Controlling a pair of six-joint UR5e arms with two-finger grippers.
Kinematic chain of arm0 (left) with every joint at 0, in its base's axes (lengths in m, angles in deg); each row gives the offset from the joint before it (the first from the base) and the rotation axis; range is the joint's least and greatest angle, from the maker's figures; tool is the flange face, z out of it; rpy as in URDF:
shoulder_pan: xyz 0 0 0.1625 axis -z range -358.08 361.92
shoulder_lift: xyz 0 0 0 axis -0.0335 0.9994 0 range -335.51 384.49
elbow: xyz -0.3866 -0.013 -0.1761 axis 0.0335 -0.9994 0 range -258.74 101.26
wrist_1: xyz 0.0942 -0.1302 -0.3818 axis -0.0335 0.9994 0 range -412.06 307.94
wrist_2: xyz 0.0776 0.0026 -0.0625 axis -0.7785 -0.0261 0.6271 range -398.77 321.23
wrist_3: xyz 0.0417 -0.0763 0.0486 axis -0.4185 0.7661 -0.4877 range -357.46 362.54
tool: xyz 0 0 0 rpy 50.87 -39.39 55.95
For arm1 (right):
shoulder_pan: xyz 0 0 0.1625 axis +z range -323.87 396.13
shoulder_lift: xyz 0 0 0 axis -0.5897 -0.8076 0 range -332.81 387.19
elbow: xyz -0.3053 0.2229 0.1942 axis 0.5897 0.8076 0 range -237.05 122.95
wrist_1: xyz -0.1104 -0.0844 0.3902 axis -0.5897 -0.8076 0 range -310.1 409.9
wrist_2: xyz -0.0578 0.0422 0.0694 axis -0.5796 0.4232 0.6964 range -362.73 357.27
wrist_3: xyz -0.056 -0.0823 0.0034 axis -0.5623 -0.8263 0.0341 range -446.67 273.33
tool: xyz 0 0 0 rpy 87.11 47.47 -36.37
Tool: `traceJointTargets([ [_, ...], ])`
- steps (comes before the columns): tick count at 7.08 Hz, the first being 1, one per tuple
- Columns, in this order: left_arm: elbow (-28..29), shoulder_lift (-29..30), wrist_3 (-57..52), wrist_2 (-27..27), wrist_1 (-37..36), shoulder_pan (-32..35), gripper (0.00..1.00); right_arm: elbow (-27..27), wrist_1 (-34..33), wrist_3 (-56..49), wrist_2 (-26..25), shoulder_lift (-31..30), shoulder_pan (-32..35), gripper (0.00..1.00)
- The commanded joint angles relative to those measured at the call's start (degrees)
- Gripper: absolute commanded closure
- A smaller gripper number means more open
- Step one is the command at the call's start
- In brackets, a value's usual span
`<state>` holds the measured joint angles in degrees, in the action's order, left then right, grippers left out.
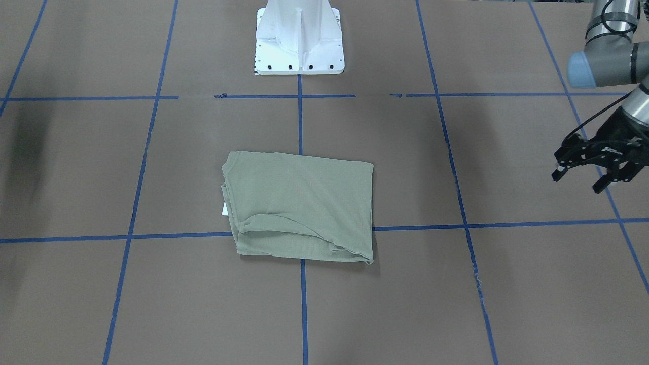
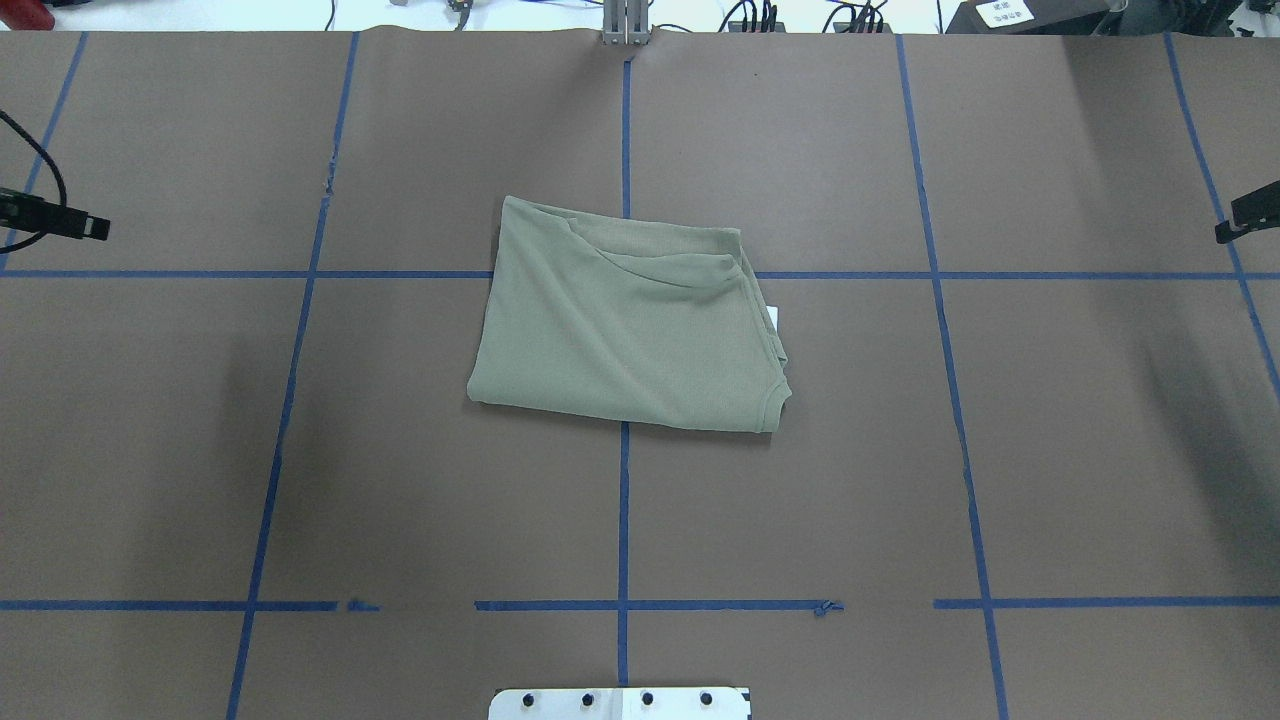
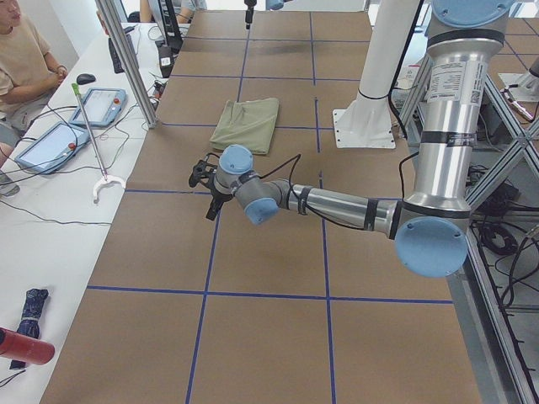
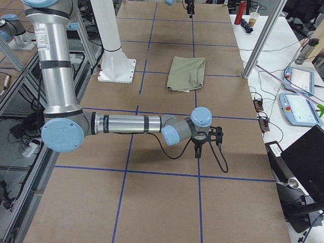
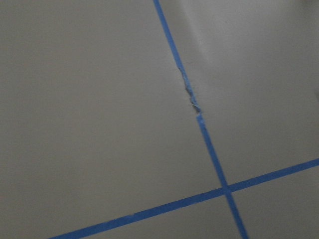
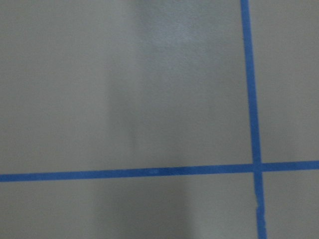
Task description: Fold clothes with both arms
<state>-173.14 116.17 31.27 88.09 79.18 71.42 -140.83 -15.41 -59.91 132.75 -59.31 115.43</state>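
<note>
The sage-green shirt [image 1: 299,208] lies folded into a compact rectangle at the table's centre, also in the overhead view [image 2: 630,320]. A white tag [image 1: 224,209] pokes out at one edge. My left gripper [image 1: 578,181] hovers open and empty, far off to the shirt's side. One of its fingers [image 2: 85,226] shows at the overhead view's left edge. Of my right gripper, a single finger [image 2: 1245,215] shows at the overhead view's right edge. In the exterior right view the right gripper [image 4: 210,137] hangs with its jaws spread, empty, far from the shirt. Both wrist views show only bare table.
The white pedestal base [image 1: 299,50] stands at the robot's edge of the table. Blue tape lines [image 2: 624,520] grid the brown surface. A side bench with tablets [image 3: 59,143], a metal post [image 3: 126,63] and a seated person [image 3: 21,50] lie beyond the far edge.
</note>
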Motion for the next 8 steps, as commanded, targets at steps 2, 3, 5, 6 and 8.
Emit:
traceJointTargets([
  [2,-3.16,-6.59,-12.82,7.50,-9.25,6.78,0.00,-1.64,-0.95,-11.36,1.10,-8.66,4.81,0.00],
  [3,-3.51,-6.78,-12.99,8.23,-13.61,7.83,0.00,-2.00,-6.44,-13.98,1.02,-8.51,3.86,0.00],
  [5,-5.09,-5.91,-13.61,8.24,-20.39,8.89,0.00,-6.10,-17.16,-20.50,0.15,-8.07,4.03,0.00],
  [6,-6.14,-5.91,-13.70,8.41,-21.81,10.38,0.00,-9.26,-20.35,-20.60,-0.47,-8.16,3.94,0.00],
  [8,-8.00,-5.91,-21.02,8.24,-29.00,13.97,0.00,-11.23,-20.73,-21.04,-0.65,-8.60,3.58,0.00],
])
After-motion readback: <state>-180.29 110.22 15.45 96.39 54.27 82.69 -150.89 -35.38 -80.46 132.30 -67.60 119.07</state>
